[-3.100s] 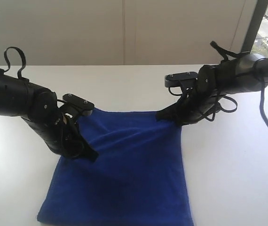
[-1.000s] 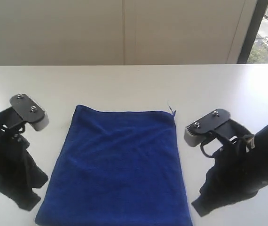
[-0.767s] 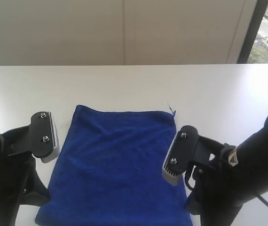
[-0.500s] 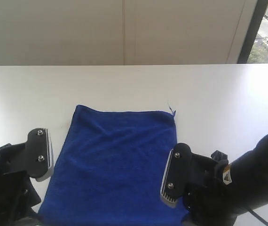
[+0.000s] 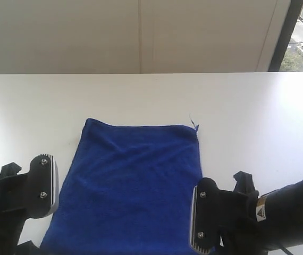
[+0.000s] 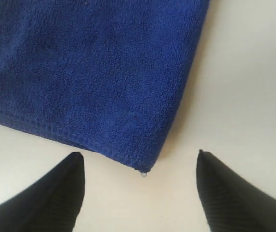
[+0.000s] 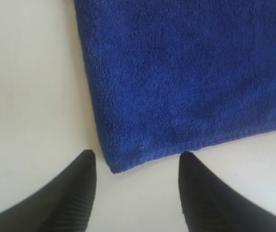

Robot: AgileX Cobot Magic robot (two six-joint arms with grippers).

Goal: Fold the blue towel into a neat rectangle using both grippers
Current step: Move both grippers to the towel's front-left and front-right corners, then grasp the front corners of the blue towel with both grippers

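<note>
The left hand stood with its fingers apart and nothing gripped; a near corner of the towel lay just ahead of the gap, clear of both fingers; in the exterior view this arm sat low at the left edge, its grey plate just beside the towel's left side. The towel lay flat on the white tabletop, spread in the middle as a rough rectangle with faint creases; a thin wisp stuck out at its far right corner. The right hand likewise had its fingers spread and held nothing; the other near corner lay just ahead of its gap, touching neither finger; its plate stood over the towel's right edge near the front; whether either hand touched the tabletop could not be told.
</note>
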